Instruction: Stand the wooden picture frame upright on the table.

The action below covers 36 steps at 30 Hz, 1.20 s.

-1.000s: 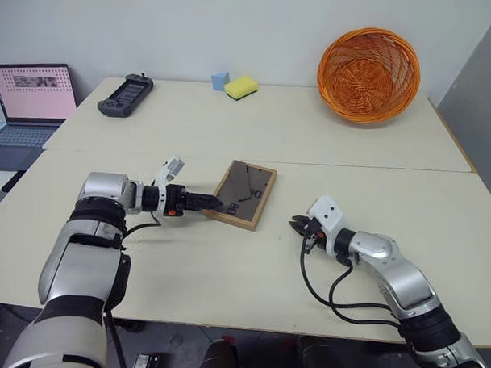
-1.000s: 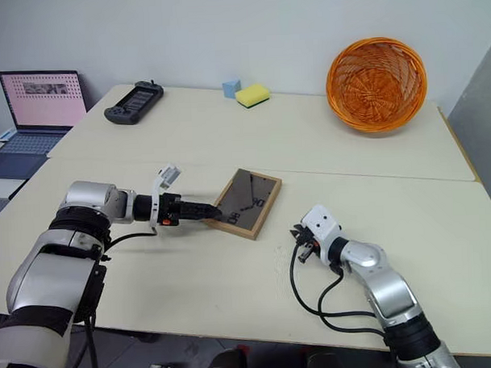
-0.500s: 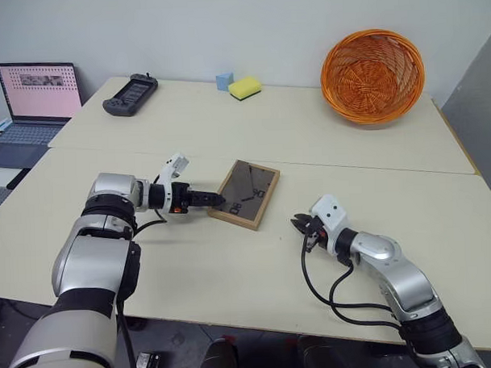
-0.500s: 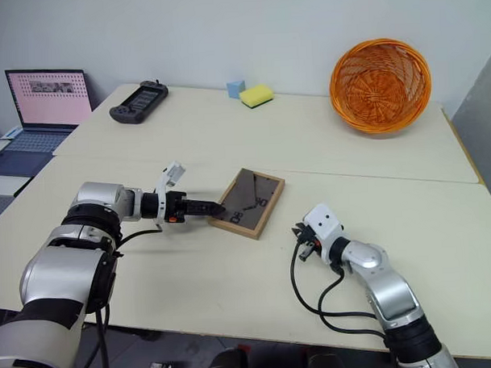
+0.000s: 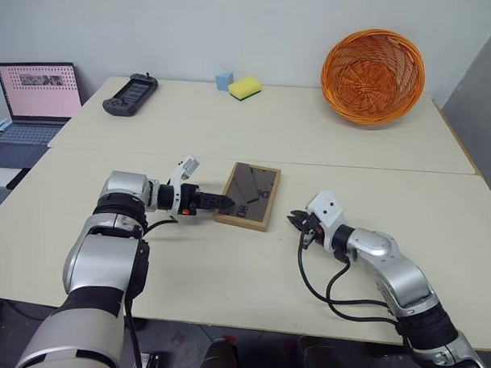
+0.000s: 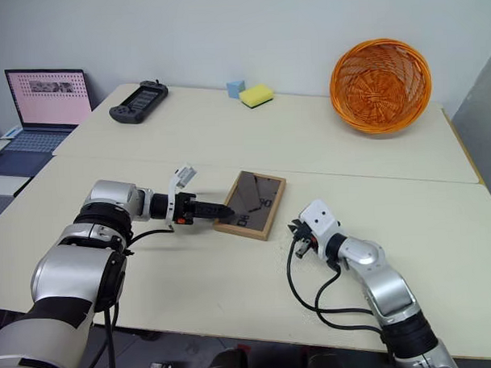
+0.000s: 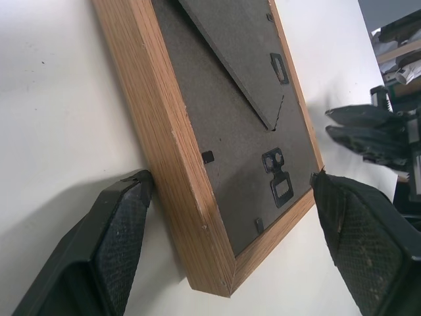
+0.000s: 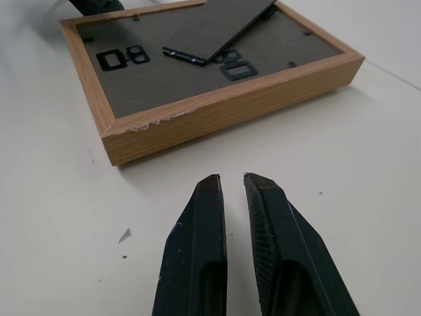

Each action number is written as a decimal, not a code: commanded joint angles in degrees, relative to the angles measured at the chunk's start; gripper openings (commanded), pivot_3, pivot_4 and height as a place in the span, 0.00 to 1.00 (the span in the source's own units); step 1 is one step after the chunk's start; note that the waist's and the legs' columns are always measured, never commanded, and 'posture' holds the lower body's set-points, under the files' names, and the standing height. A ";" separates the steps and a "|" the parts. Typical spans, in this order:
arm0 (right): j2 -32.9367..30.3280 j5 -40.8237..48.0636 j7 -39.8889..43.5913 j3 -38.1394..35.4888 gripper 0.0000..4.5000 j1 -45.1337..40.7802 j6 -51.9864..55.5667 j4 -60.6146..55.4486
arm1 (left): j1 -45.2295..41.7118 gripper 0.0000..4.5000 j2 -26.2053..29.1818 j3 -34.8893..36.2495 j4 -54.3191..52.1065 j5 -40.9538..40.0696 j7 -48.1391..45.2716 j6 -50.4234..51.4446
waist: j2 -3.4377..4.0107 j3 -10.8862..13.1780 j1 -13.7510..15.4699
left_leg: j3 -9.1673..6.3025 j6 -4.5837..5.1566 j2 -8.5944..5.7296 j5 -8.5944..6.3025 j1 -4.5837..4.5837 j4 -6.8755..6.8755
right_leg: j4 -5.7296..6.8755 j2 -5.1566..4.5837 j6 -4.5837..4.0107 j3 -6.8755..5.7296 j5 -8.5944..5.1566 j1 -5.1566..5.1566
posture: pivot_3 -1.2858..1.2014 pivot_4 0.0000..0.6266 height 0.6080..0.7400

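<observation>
Frame [image 5: 249, 194] between left gripper [image 7: 230, 230] fingers.

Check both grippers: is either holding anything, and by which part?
Nothing is gripped. The open left gripper straddles a corner of the wooden picture frame, lying back-up. The right gripper is shut on nothing.

The small rectangular light-wood picture frame [image 5: 248, 195], lying dark grey back up on the pale cream table [image 5: 232, 273], has slid a little toward the robot's right and turned slightly, as the left gripper [image 5: 224, 202], jaws wide at its near-left corner, has followed it rightward
</observation>
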 commanded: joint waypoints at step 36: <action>5.71 -1.94 0.37 3.20 0.13 -5.62 -1.41 2.24 | -0.97 0.91 -1.31 5.30 -0.46 -0.57 -0.25 6.88 | 0.00 0.00 -0.04 | -0.03 -0.01 0.01 0.01 0.00 0.01 | 0.07 -0.01 -0.01 -0.06 0.00 -0.02 | 0.52 0.24 1.00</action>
